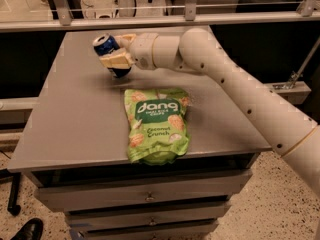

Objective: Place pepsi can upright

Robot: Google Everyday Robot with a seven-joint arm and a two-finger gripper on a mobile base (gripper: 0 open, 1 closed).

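end effector (pixel 120 51) clamped on pepsi can (pixel 106 44); can tilted, held over rear counter (pixel 70 119), apart from snack bag (pixel 156 126), likely for unobstructed upright set-down.

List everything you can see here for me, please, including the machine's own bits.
pepsi can: one, dark blue with a silver end, tilted over the far left part of the table.
snack bag: one, green, lying flat near the middle of the table's front edge.
table: one, grey, centre of view.
drawers: a stack, grey, under the tabletop.
rail: one, metal, running across behind the table.
shoe: one, black, on the floor at bottom left.
arm: one, white, reaching in from the right over the table.
hand: one, cream fingers, at the arm's end, closed on the pepsi can.
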